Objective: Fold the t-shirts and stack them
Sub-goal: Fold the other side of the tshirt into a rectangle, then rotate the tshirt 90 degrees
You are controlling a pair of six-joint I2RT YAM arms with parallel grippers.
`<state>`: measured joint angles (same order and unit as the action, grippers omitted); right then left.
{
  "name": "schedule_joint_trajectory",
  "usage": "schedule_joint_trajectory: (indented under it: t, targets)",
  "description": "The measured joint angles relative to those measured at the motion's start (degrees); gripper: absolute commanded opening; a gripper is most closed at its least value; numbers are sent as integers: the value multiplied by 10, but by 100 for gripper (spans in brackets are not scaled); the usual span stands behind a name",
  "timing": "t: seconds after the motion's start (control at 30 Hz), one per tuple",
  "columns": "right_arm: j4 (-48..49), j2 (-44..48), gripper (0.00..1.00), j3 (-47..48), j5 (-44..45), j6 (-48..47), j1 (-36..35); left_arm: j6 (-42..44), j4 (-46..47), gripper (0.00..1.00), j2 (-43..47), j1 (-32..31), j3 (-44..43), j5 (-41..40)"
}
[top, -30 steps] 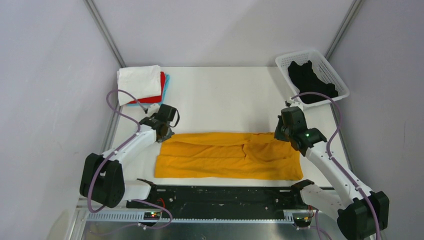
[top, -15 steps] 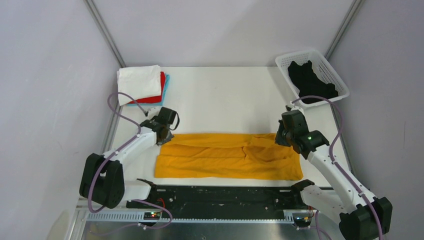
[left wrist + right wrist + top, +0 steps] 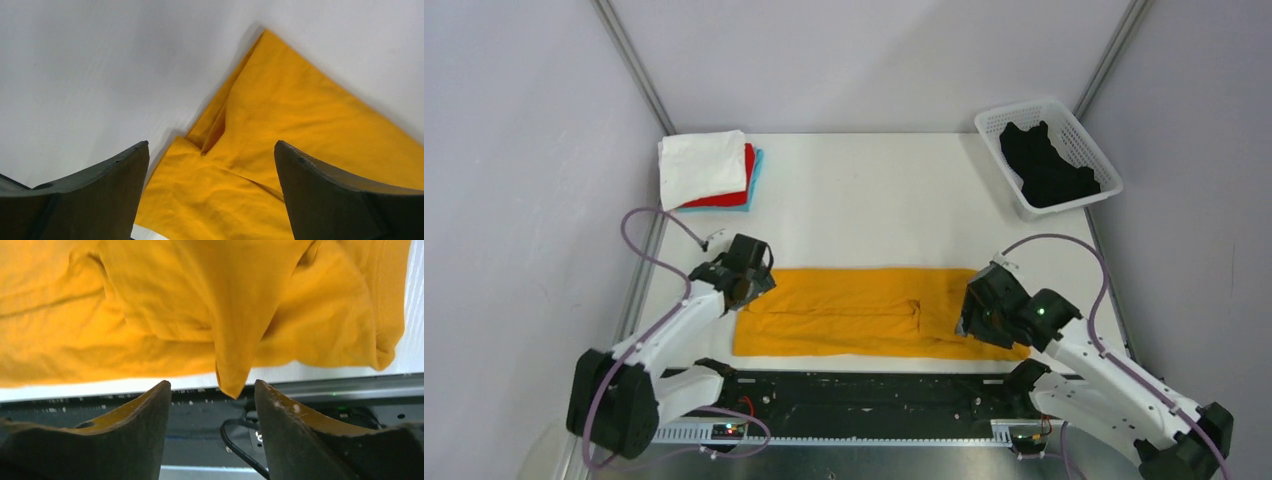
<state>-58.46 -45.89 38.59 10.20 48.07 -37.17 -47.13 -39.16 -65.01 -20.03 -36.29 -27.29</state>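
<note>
The mustard-yellow t-shirt point(image 3: 844, 312) lies as a long flat band across the near part of the white table. My left gripper point(image 3: 747, 292) hovers open over its left end. In the left wrist view the yellow cloth point(image 3: 300, 115) shows between the spread jaws of that gripper point(image 3: 211, 145), untouched. My right gripper point(image 3: 970, 322) is open over the shirt's right end. A pointed fold of the cloth point(image 3: 231, 380) stands up between the tips of the right gripper point(image 3: 212, 385), apart from both fingers. A black t-shirt point(image 3: 1051, 172) lies in the basket.
A folded stack, white t-shirt point(image 3: 702, 165) over red and light-blue ones, sits at the far left corner. The white lattice basket point(image 3: 1005, 117) stands at the far right. A black rail point(image 3: 864, 390) with cables runs along the near table edge.
Both grippers went from shut to open and let go of the yellow shirt. They left its far edge in place and the band a little smoother. The right arm moved toward the near edge.
</note>
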Motion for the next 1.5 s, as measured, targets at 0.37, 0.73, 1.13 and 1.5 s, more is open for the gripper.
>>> schedule_joint_trajectory:
  t: [0.37,0.73,1.13,1.5]
  targets:
    - [-98,111,99,35,52,71,-43,9,1,100,58,-1,-60,42]
    - [160,-142,99,36,-16,-5,10,37,122,100,-126,-31,-76,201]
    - [335,-266,100,-42,-101,23,124,42,148,100,-174,-33,-56,205]
    - [457,-634,99,308,-263,-15,248,-10,175,100,-164,-71,-50,242]
